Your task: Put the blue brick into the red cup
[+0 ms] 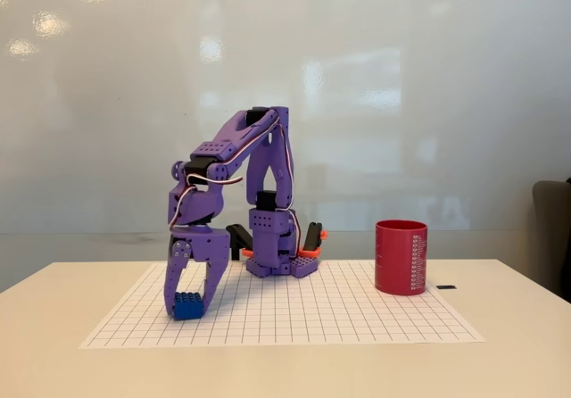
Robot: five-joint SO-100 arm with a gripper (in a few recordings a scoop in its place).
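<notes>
Fixed view: red cup (401, 257) right of gripper (188, 306).

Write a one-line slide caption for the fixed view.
Purple arm's gripper reaches down around the blue brick on the gridded sheet, with the red cup standing upright to the right.

We take this for an office or meeting-room bench used for lab-style trials. A glossy white wall panel (375, 77), like a whiteboard, mirrors ceiling lights. On the plain cream tabletop (53, 344) lies a white paper sheet printed with a square grid (357, 313). Upon it stands a small purple plastic robot arm (268, 193). A dark upholstered chair back (553, 228) shows at the right edge.
</notes>
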